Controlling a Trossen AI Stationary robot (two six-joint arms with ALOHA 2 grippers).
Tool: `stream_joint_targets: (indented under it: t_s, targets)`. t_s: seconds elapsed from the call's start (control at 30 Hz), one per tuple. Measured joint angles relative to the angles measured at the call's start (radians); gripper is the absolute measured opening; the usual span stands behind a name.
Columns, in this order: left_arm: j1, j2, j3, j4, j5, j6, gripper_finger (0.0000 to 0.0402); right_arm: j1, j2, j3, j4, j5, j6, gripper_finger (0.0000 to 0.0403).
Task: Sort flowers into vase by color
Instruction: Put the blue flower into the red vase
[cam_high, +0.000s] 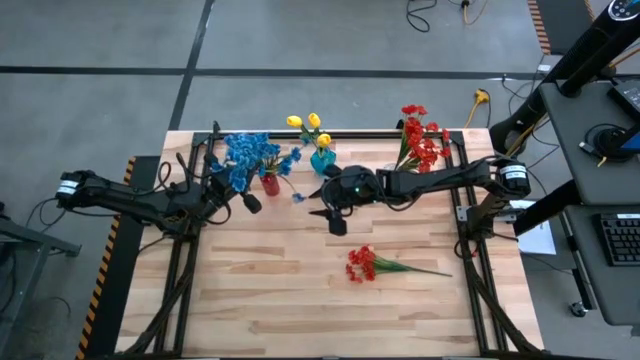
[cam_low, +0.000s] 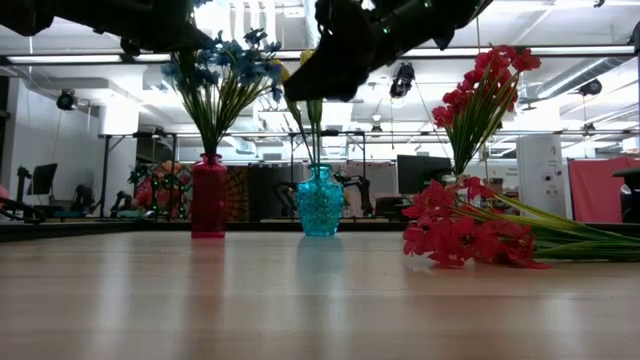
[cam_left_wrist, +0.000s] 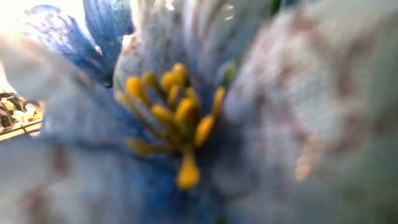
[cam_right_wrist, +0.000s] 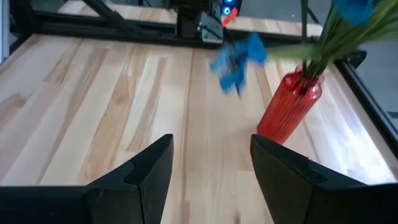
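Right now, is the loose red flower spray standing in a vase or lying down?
Lying down: the red flower spray rests flat on the table, outside any vase.

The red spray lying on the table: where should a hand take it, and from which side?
Probably at the bare green stem, just past the blooms, coming from straight above. The red spray lies flat and alone on the table, with the stem pointing toward the right edge, so it is thin and clear to close on. The right hand is open and nearest.
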Motion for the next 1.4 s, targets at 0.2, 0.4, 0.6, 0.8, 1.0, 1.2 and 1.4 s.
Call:
stream_joint_targets:
  t_s: [0.2,0.4,0.6,0.8,1.0,1.2,1.4]
  targets:
    - [0.0,0.0,0.0,-0.005,0.0,0.0,0.0038,0.003,0.0,-0.044,0.044,0.002,0.001,0.0208]
    - [0.0,0.0,0.0,-0.008,0.0,-0.001,0.0038,0.018,0.038,-0.066,0.138,0.035,0.006,0.0208]
    - [0.0,0.004,-0.001,-0.021,0.0,-0.005,0.0038,0.02,0.053,-0.037,0.115,0.037,-0.001,0.0208]
    - [0.0,0.004,-0.001,-0.033,0.001,-0.005,0.0038,0.022,0.053,-0.036,0.113,0.037,-0.001,0.0208]
    - [0.0,0.004,0.002,-0.053,0.001,-0.005,0.0038,0.023,0.053,-0.036,0.112,0.037,-0.001,0.0208]
    - [0.0,0.004,0.006,-0.058,0.001,-0.005,0.0038,0.023,0.053,-0.036,0.112,0.037,-0.002,0.0208]
    - [0.0,0.004,0.006,-0.059,0.001,-0.014,0.0038,0.023,0.053,-0.036,0.111,0.037,-0.003,0.0208]
